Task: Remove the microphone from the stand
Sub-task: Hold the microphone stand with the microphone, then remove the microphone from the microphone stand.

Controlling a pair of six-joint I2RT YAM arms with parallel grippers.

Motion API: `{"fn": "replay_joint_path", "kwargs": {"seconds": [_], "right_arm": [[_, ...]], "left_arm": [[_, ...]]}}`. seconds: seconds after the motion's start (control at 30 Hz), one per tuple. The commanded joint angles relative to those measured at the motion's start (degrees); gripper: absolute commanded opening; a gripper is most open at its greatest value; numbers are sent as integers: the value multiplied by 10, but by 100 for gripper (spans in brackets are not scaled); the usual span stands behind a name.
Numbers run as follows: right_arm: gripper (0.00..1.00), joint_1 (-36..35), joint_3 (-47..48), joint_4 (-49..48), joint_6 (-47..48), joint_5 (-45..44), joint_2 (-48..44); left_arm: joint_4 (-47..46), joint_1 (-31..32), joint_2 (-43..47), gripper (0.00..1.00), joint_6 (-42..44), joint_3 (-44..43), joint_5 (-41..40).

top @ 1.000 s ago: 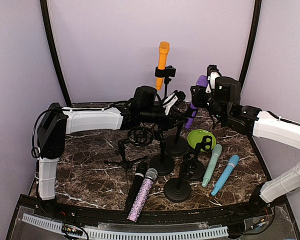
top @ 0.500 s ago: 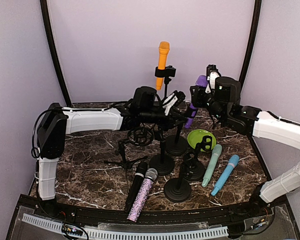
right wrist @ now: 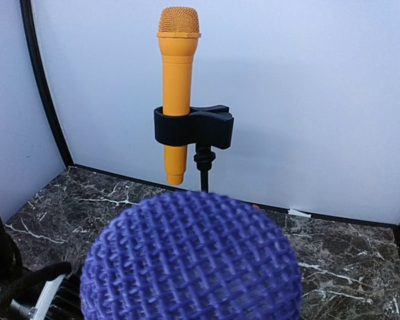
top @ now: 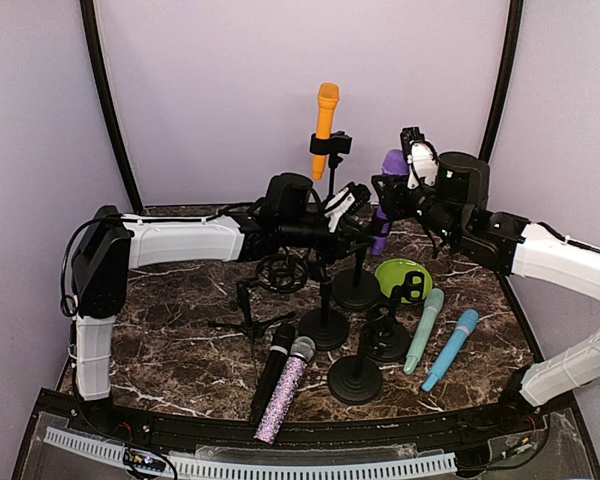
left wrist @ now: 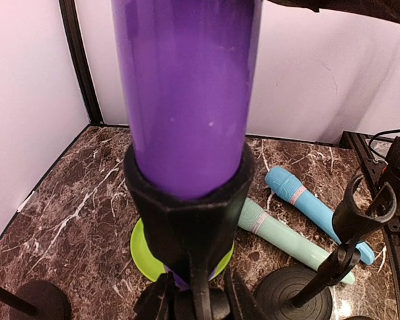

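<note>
The purple microphone stands tilted in the black clip of a round-based stand at mid-table. Its body fills the left wrist view, still seated in the clip. Its mesh head fills the bottom of the right wrist view. My left gripper is shut on the stand's stem just below the clip. My right gripper holds the microphone's upper body from the right. Its fingers are hidden in its own view.
An orange microphone sits clipped on a tall stand at the back. A green dish, teal and blue microphones lie right. Black and glitter microphones lie in front. Empty stands and a tripod mount crowd the middle.
My right gripper has risen slightly and shifted left, tilting the purple microphone's head with it. The left arm has held still on the stand.
</note>
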State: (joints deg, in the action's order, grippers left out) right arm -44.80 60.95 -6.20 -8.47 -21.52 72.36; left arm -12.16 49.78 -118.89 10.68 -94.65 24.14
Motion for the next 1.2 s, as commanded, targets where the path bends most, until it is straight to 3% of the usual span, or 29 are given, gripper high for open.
{"fn": "replay_joint_path", "kwargs": {"seconds": [0.0, 0.27, 0.53, 1.17], "right_arm": [[14, -9, 33, -64, 27, 54, -37], [13, 1, 33, -68, 58, 120, -51], [13, 11, 24, -98, 10, 134, -63], [11, 7, 40, -110, -163, -39, -46]], "left_arm": [[8, -3, 29, 0, 15, 9, -27], [12, -3, 30, 0, 20, 8, -27], [6, -3, 31, 0, 20, 10, -32], [-27, -3, 31, 0, 17, 32, -53]]}}
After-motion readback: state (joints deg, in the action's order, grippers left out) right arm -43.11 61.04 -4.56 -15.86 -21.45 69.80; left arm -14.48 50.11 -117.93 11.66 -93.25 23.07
